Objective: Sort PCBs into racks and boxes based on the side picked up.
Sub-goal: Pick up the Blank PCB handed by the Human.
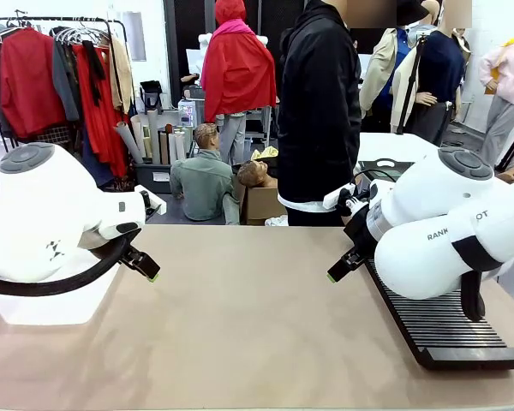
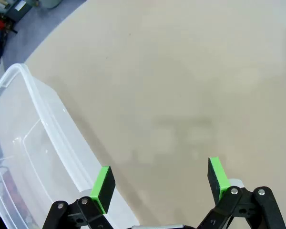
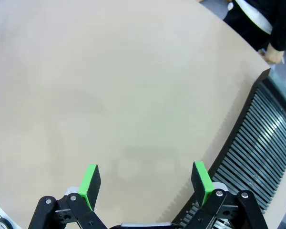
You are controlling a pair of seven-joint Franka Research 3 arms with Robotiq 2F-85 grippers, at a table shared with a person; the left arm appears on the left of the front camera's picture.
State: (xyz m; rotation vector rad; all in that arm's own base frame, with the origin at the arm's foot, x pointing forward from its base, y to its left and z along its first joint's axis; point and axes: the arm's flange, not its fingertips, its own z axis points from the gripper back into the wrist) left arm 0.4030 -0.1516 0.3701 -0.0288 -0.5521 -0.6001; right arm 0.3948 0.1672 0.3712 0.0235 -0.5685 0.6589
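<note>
Beige table (image 1: pixel 240 325) spread across near ground. Person (image 1: pixel 319 111) in black jacket positioned at far edge. Clothes rail (image 1: pixel 60 21) hung with red garments (image 1: pixel 30 81), far left.

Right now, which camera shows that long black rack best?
The front view: the rack lies along the table's right side, slots plain, its far part behind the right arm. The right wrist view shows slots closer but cropped. The left wrist view faces the clear box.

left end effector (image 2: pixel 160 179) spread wide, empty, right end effector (image 3: pixel 146 181) likewise, both angled down and inward
</note>
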